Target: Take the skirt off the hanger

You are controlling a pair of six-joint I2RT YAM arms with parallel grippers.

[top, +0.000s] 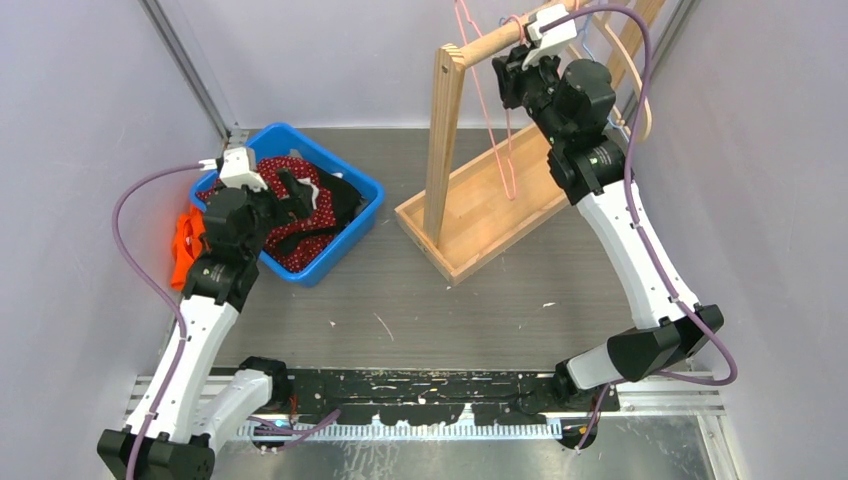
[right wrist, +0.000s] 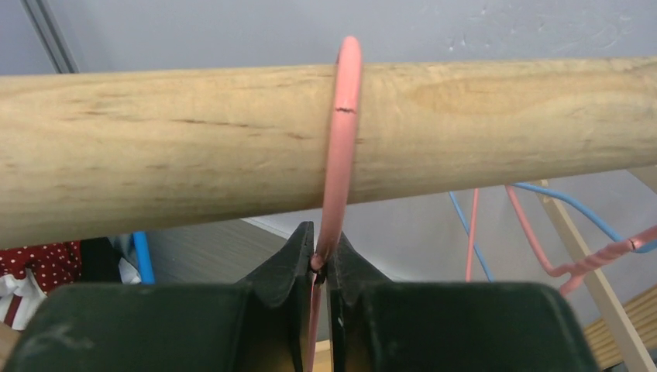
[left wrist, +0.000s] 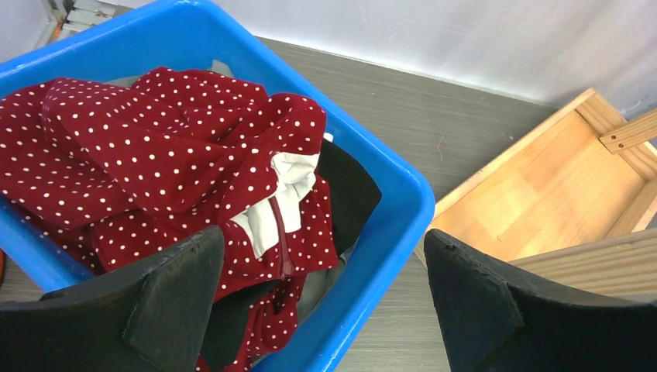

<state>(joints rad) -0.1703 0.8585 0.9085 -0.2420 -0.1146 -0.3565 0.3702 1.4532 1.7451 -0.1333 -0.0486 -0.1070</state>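
Right gripper (right wrist: 320,260) pinches the hook of the pink wire hanger (right wrist: 345,139) on the round wooden rail (right wrist: 194,147) — seat it squarely before letting go; left gripper (left wrist: 321,240) hangs wide, empty.

You had a grey, finely ribbed table (top: 430,300) carrying everything. Toward its back left a blue bin (top: 348,240) sat on it at an angle, and an orange cloth (top: 183,245) lay on the surface just beside the bin's left side. Right of the bin, and apart from it, a wooden rack's tray base (top: 480,210) stood at a slant. A few pale scraps (top: 383,325) dotted the bare middle. The left arm's base (top: 155,455) and the right arm's base (top: 600,365) sat along the near edge.
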